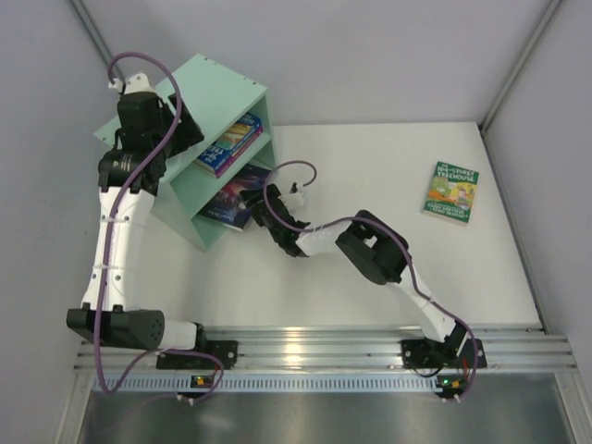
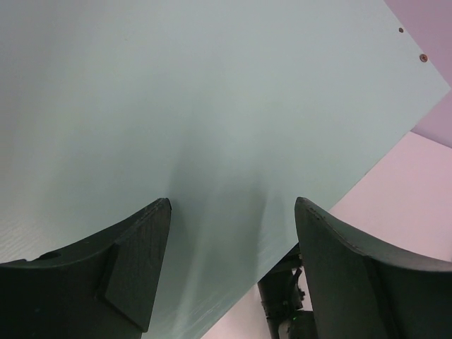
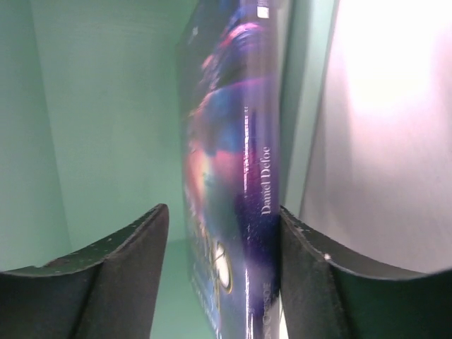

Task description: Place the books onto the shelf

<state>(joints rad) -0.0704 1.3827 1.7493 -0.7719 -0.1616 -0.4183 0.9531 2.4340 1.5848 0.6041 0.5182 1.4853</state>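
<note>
both left arm (image 1: 116,242) and right arm (image 1: 372,252) reach the shelf (image 1: 222,85).

You can read "Daniel Defoe" in pale letters running along the spine of the dark purple-blue book (image 3: 233,176). It stands between the fingers of the right gripper (image 3: 224,212), close against one finger. Further along that spine there is more lettering, too blurred for you to read. Well apart from that gripper, off to its right on the bench (image 1: 370,166), the green book (image 1: 452,191) shows "TREEHOUSE" in its title; its other lines are too small. The blue-yellow book (image 1: 229,145), just beyond the gripper, bears lettering you cannot read.
</note>
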